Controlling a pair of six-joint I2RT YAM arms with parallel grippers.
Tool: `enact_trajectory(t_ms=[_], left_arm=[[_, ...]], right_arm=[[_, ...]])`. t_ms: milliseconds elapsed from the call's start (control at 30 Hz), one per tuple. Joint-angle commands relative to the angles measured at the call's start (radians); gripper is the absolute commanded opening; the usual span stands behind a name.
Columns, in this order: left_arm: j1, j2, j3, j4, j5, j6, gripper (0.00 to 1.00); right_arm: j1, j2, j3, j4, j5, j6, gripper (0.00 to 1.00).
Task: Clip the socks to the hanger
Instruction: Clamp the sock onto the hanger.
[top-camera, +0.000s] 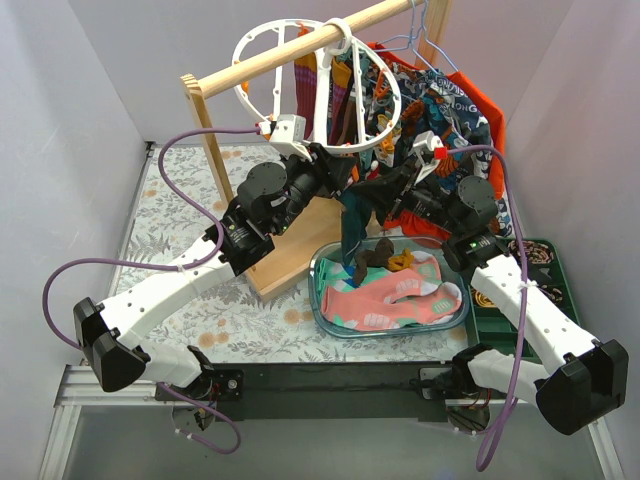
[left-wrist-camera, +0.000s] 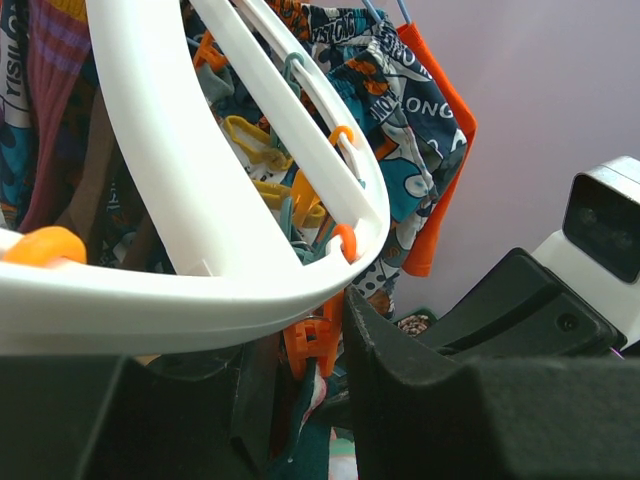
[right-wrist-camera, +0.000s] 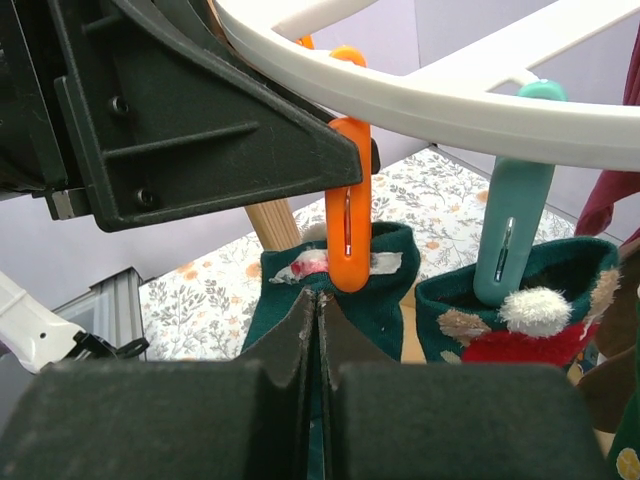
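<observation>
top external: large white plastic ring hanger (top-camera: 323, 100) hooked over a pale wooden rail (top-camera: 250, 62), hanging tilted. left hand (top-camera: 330, 168) up at the ring's lower rim, right hand (top-camera: 392, 190) just beside it from the other side. between them a dark green fabric sock (top-camera: 352, 225) hanging limp, its lower end reaching into a clear blue plastic tub (top-camera: 322, 290) of pink socks (top-camera: 390, 300) on the floral counter (top-camera: 190, 215). orange-blue patterned shirt (top-camera: 455, 110) behind, on the same rail.

left wrist: thick white rim of the hanger (left-wrist-camera: 200, 300) across the view, a bright orange plastic peg (left-wrist-camera: 312, 345) dangling from it. dark fingers (left-wrist-camera: 400, 370) of the left hand close on either side of that peg, seemingly grasping its upper end.

right wrist: orange peg (right-wrist-camera: 348, 215) with its lower end over the sock's cuff (right-wrist-camera: 395, 265). right hand (right-wrist-camera: 318, 345) clenched, fingers tight together, cuff fabric seemingly pinched just beneath the peg. beside it a teal plastic peg (right-wrist-camera: 510, 235) biting a second dark green sock with a red-and-white tufted patch (right-wrist-camera: 580, 270).

handling, as a judgement: soft, light, floppy knit with no shape of its own, likely to sag or slide out of the peg mouth unless kept taut. best taken at the cuff edge, right next to the peg, offered flat. peg stiff and sprung, free to swing on the ring, so better squeezed firmly at its upper end.
</observation>
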Motion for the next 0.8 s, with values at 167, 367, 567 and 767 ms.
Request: enact_trajectory(t_ms=[167,367,567,767], left_arm=[[-0.01,-0.035,-0.041,-0.069,0.041,-0.009,0.44],[-0.012,-0.076,-0.034,-0.103,0.035,-0.011,0.65],[-0.01,-0.147,-0.032,-0.173,0.028,-0.023,0.74],[-0.01,-0.239,-0.034,-0.268,0.0,-0.014,0.79]], right_arm=[[-0.002,-0.002,0.001,0.076,0.02,0.008,0.01],[-0.002,-0.023,-0.01,0.075,0.02,0.01,0.19],[-0.004,-0.057,-0.027,0.024,0.043,-0.027,0.35],[-0.005,-0.129,-0.024,-0.123,0.141,-0.139,0.51]])
